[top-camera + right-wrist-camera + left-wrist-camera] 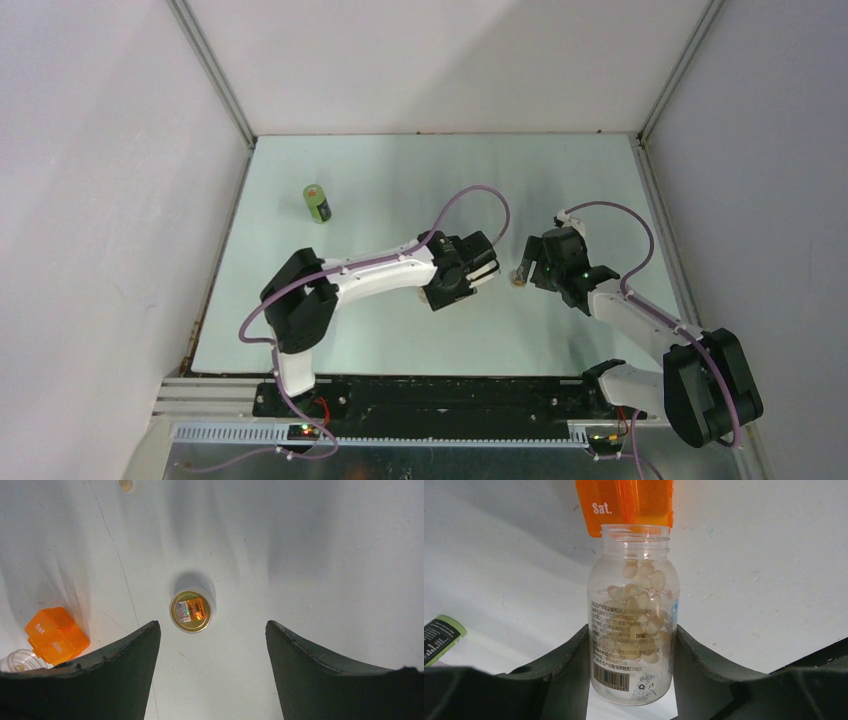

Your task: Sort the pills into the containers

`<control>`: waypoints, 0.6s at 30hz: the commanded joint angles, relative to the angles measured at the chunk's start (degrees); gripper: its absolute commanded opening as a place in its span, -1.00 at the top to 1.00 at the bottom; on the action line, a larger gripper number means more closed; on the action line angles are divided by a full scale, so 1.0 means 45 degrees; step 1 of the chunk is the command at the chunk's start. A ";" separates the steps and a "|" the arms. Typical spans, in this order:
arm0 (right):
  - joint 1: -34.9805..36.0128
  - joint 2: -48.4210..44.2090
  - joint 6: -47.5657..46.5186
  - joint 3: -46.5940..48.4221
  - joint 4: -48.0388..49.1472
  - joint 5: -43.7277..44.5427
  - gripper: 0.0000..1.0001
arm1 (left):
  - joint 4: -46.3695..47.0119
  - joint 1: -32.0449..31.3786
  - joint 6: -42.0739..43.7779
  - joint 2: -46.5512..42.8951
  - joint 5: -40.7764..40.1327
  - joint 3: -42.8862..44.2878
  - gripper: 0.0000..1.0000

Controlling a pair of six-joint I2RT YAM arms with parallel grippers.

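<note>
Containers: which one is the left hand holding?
The clear bottle, uncapped and part full of pale pills, clamped in the left hand. The green bottle and orange box are not held.

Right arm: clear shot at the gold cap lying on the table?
Probably yes. The right tool hangs open over the gold cap, which lies alone on the table, in line with the gap between its fingers. The orange box sits off to one side and nothing covers the cap.
</note>
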 commanded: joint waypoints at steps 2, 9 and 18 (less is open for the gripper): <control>-0.0072 -0.0013 0.0126 0.0021 0.0117 0.0114 -0.61 | -0.0414 -0.0113 0.0367 0.0343 -0.0414 0.0845 1.00; -0.0107 0.0003 0.0113 -0.0003 0.0167 0.0077 -0.62 | -0.0956 -0.0102 0.0458 0.0939 -0.0601 0.1323 1.00; -0.0142 0.0048 0.0125 -0.0021 0.0207 0.0024 -0.61 | -0.1372 -0.0146 0.0452 0.1307 -0.0902 0.1628 1.00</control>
